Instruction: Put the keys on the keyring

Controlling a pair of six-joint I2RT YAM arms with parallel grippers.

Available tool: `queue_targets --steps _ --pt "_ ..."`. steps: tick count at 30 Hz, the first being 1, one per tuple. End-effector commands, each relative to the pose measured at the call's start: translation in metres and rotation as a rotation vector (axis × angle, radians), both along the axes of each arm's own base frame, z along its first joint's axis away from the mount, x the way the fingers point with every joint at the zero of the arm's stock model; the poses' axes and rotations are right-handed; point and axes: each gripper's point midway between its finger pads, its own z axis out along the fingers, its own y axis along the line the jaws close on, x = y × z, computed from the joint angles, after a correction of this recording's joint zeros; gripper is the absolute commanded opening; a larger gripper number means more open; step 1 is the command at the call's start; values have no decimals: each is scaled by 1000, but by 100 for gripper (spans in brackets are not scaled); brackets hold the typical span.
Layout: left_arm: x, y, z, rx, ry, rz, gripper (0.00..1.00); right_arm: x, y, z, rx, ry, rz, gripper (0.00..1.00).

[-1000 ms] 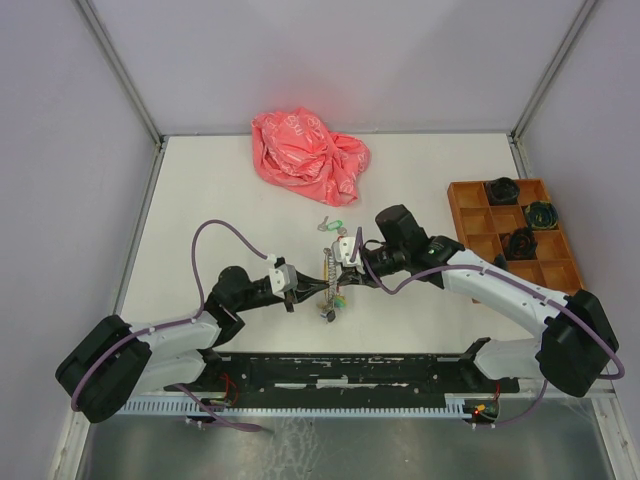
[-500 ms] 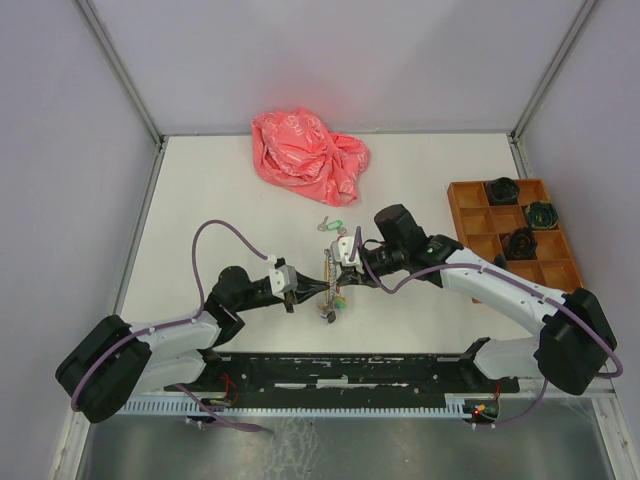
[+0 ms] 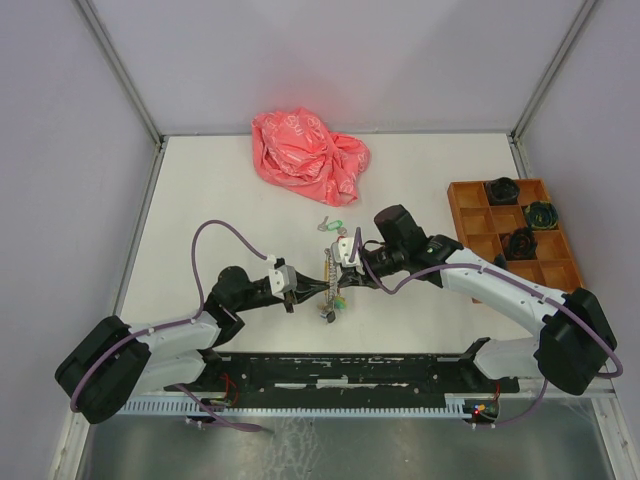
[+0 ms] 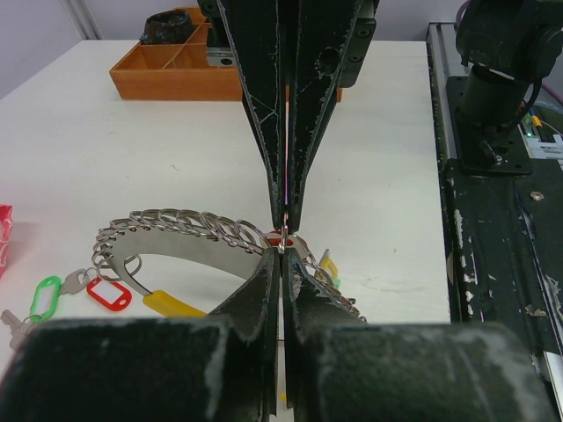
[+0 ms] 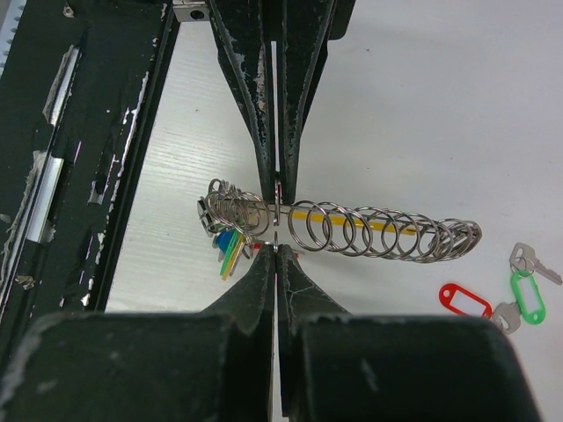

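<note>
**Fingers of both grippers shut on the keyring [image 4: 189, 236], mid-table**

My left gripper [image 4: 281, 257] is clenched on the keyring's wire, its fingers [image 4: 255, 294] pressed to a hairline gap. My right gripper [image 5: 275, 250] is pinched onto the same ring from the opposite side. The two pairs of tips meet nose to nose.

From above, the ring is only a thin bundle between my wrists. My left wrist camera shows it as a curved arc of many small silver loops with a yellow tag [image 4: 171, 303] under it. My right wrist camera shows the same loops as a nearly straight row, with blue, green and yellow tags bunched at one end. The exact spot where my right tips bite is too tight to make out.

In the top view the bunch's long axis runs near-to-far. Its tagged end points toward my bases and its other end toward the keys [image 5: 504, 312]. They lie flat just beyond that far end, apart from the ring, with a red tag [image 5: 464, 299] and a green tag [image 5: 528, 294] side by side.

The black base rail [image 3: 350, 368] sits close behind the ring's near end. Bare table [image 3: 200, 200] spreads to my left. The pink bag [image 3: 308, 145] lies at the far edge, beyond the keys. The orange tray [image 3: 465, 190] stands well apart at the right edge.
</note>
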Motion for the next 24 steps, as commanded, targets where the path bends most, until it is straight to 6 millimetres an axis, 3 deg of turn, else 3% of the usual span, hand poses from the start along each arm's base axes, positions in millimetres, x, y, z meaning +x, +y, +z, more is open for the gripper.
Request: queue_targets --steps 1,24 --pt "4 -5 34 -59 -131 -15 3 3 12 26 73 -47 37 1" --pt "3 -6 35 -62 -131 -26 3 4 13 27 77 -48 34 1"
